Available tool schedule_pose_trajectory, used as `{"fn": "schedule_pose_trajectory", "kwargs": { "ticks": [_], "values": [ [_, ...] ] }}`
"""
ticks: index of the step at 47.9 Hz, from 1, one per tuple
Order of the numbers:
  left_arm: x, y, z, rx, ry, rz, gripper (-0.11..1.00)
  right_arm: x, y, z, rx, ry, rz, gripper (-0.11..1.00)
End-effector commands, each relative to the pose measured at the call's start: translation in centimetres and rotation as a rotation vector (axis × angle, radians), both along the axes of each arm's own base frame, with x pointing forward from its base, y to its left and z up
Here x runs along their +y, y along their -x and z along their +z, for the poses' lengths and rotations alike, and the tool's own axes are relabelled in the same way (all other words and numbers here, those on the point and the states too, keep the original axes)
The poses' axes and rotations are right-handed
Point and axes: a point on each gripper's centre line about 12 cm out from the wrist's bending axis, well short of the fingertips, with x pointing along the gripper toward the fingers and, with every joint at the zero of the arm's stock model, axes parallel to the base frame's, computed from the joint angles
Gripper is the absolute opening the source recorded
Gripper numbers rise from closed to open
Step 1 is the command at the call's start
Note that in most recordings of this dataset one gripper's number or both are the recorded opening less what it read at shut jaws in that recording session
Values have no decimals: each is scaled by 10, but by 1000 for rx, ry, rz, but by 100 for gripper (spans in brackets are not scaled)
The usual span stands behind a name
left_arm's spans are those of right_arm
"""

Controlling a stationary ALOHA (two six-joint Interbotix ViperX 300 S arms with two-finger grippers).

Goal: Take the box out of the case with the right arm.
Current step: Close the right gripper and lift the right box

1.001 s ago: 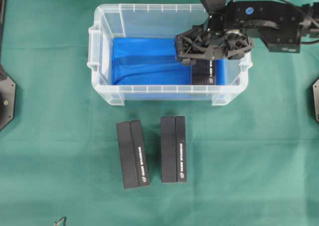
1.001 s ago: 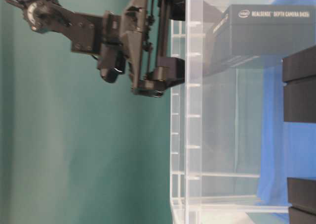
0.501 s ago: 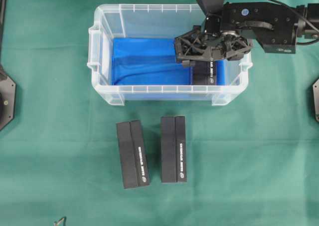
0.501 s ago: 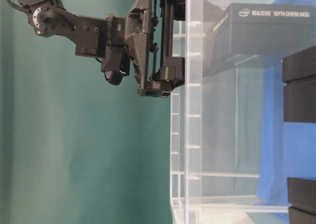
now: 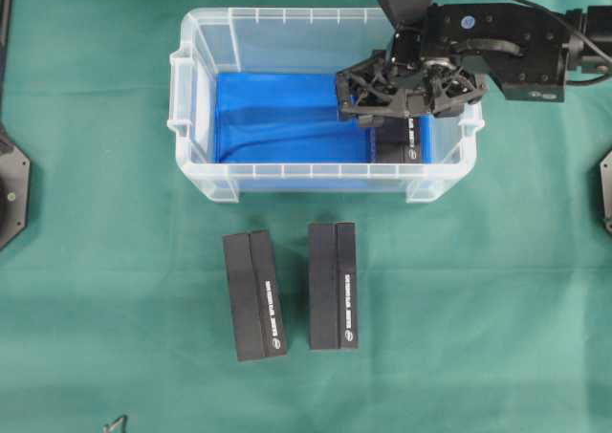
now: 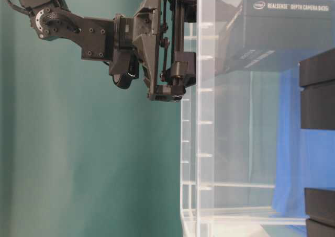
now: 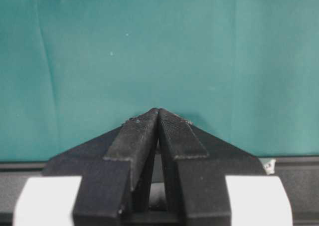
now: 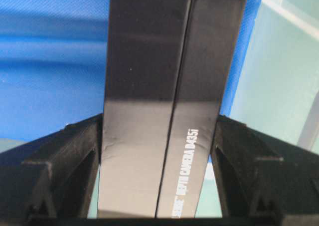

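Box (image 8: pixel 159 101) inside the case (image 5: pixel 191 98), at its right end over the blue lining (image 5: pixel 277 118), pinched between the right gripper (image 8: pixel 158 176) fingers (image 8: pixel 65 166), both pressed flat against its long sides. Left gripper (image 7: pixel 158 117) fingertips pressed together over bare green cloth (image 7: pixel 159 46), holding nothing. Seen only from the right wrist: contact on both sides. Seen from overhead and at table level: two more boxes (image 5: pixel 253 294) (image 5: pixel 333 285) lying outside, in front of the case. Narrower finger spread than a second ago; box still upright on the floor in the table-level view.
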Motion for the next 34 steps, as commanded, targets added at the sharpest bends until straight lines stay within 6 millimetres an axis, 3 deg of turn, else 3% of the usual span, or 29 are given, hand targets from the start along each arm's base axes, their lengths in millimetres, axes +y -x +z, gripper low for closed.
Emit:
{"fn": "schedule_pose_trajectory", "kwargs": {
  "ticks": [1, 16, 34],
  "values": [
    [1, -2, 7, -25, 0, 3, 2, 1, -3, 10, -26, 2, 4, 65],
    [1, -2, 8, -26, 0, 3, 2, -1, -6, 20, -49, 11, 7, 65],
    [1, -2, 7, -25, 0, 3, 2, -2, 3, 76, -42, 34, -3, 65]
  ]
}}
